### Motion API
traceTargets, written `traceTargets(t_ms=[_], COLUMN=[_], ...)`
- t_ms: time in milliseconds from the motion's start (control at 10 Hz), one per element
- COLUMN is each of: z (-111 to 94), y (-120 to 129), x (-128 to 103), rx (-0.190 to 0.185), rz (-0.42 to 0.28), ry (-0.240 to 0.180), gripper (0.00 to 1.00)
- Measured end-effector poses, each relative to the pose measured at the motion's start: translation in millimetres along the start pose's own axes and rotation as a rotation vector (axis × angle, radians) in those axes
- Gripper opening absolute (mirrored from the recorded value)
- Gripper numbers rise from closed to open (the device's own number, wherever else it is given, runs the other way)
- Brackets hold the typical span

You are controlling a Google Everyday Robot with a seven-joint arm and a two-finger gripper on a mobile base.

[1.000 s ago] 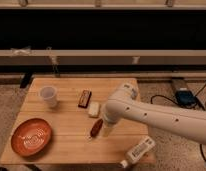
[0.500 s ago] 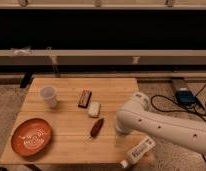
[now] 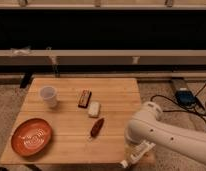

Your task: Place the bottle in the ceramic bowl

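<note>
Gripper (image 3: pixel 133 143): carried at the low end of the white arm (image 3: pixel 161 135), over the table's near right corner; the jaws are judged to be spread wide, and nothing is seen to be pinched.
Bottle (image 3: pixel 141 152): laid on its side directly beneath the gripper, at the very corner of the wooden table (image 3: pixel 116 90), cap pointed toward the near edge; not lifted.
Red pod (image 3: pixel 97 127): found near, to the gripper's left and slightly farther back.
Pale block (image 3: pixel 94 108) and brown bar (image 3: pixel 84 98): set beyond the pod, farther left and back from the gripper.
Ceramic bowl (image 3: pixel 31 137): placed well apart to the gripper's left, at the opposite near corner; nothing is held in it.
Paper cup (image 3: pixel 48 96): stood upright, farthest from the gripper, behind the bowl.
Risk: the bottle could be rolled off the corner if a jaw is landed on it off-centre. Its smooth, round body could also be let slip on the long carry leftward past the pod.
Change: since a second ago the arm's elbow has been swung from above the pod to the near right corner; bottle and bowl have not been moved.
</note>
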Motion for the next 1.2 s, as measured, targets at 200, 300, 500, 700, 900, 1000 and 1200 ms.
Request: traceTargets(t_ms=[200, 300, 500, 700, 900, 1000, 1200], z=[7, 9, 16, 25, 30, 33, 37], y=[-10, -14, -23, -33, -40, -43, -42], x=[-12, -16, -26, -36, -43, -45, -42], rx=[0.016, 0.018, 0.022, 0.03, 0.016, -0.001, -0.055], rz=[0.036, 0.049, 0.077, 0.098, 0.114, 0.118, 0.107], ry=[-0.005, -0.001, 0.009, 0.016, 0.022, 0.024, 0.024], gripper=[0.8, 0.8, 0.8, 0.8, 0.8, 0.8, 0.8])
